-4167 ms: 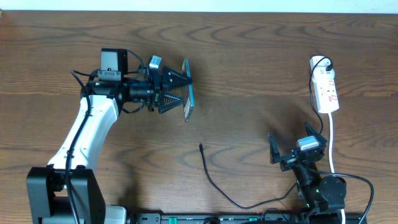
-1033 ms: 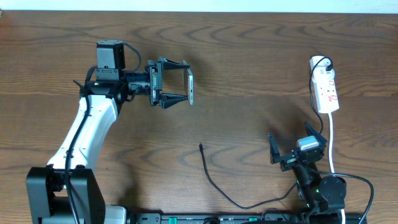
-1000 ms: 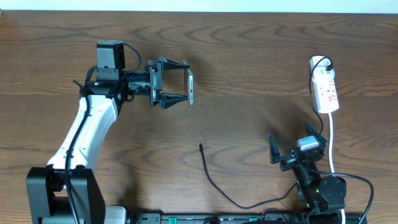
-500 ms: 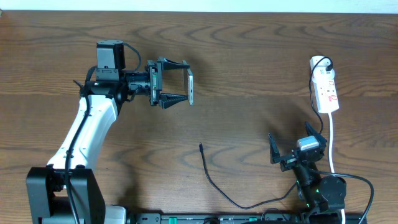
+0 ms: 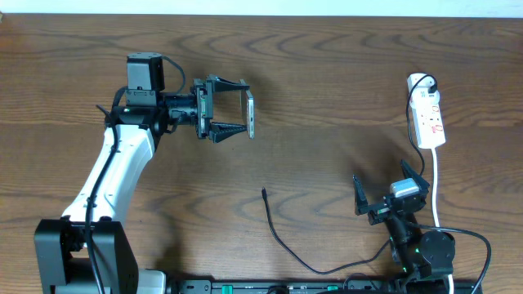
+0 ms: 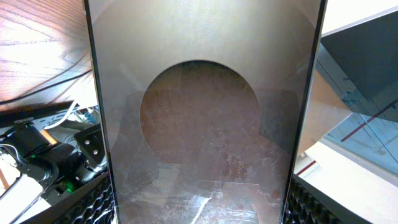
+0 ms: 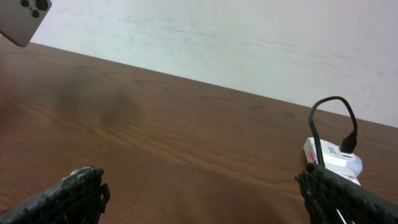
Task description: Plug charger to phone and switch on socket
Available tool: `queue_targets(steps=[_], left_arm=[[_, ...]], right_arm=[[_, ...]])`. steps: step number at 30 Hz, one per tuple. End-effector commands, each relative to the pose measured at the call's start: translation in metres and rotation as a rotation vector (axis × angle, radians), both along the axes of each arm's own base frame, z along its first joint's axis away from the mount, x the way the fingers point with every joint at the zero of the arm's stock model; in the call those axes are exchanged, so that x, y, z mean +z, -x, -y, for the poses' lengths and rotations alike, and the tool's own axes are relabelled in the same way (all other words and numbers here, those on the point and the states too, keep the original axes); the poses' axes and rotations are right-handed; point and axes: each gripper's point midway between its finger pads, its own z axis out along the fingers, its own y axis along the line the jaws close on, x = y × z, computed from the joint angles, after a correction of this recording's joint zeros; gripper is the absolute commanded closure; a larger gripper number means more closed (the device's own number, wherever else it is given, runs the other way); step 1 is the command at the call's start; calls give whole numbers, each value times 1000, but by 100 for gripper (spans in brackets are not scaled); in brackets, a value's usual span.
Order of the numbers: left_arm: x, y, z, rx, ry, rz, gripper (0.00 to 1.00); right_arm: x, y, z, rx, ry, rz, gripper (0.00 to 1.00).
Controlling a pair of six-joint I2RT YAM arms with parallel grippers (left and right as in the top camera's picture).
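Observation:
My left gripper [image 5: 239,109] is shut on the phone [image 5: 251,114] and holds it on edge above the table's left half. In the left wrist view the phone's glossy brownish-grey slab [image 6: 199,124] fills the frame between the two fingers [image 6: 87,205]. The charger's plug tip [image 5: 264,192] lies on the wood below the phone, its thin black cable [image 5: 282,241] curling away to the front right. At the far right lies the white socket [image 5: 428,114]. My right gripper [image 5: 386,186] stands open near the front right, nothing between its fingers [image 7: 81,193].
The socket's white cord [image 5: 435,184] runs down past the right arm. In the right wrist view a black lead [image 7: 333,121] loops into the socket's round white head [image 7: 339,162], and a corner of the phone [image 7: 22,18] shows at top left. The table's back edge meets a pale wall.
Since the oldest frame the left wrist has rolled and risen a little, turning the tilted phone onto its edge. Over the last second nothing has moved.

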Motion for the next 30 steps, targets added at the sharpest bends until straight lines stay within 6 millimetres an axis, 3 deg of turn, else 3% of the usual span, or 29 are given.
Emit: queue_targets(steps=[1, 14, 17, 22, 26, 30], left_arm=[[22, 1, -1, -16, 25, 56, 92], [-7, -38, -18, 192, -193, 136, 92], [-3, -51, -22, 236, -219, 209, 93], [30, -74, -15, 281, -206, 460, 93], [25, -77, -10, 299, -232, 455, 92], [19, -78, 2, 299, -257, 459, 93]], right_arm=[[0, 0, 1, -8, -13, -4, 1], [1, 0, 2, -8, -8, 4, 1], [11, -1, 1, -7, -3, 46, 1], [39, 7, -16, 105, -94, 135, 1], [42, 11, -26, 170, -262, 80, 1], [47, 18, -39, 257, -299, 42, 1]])
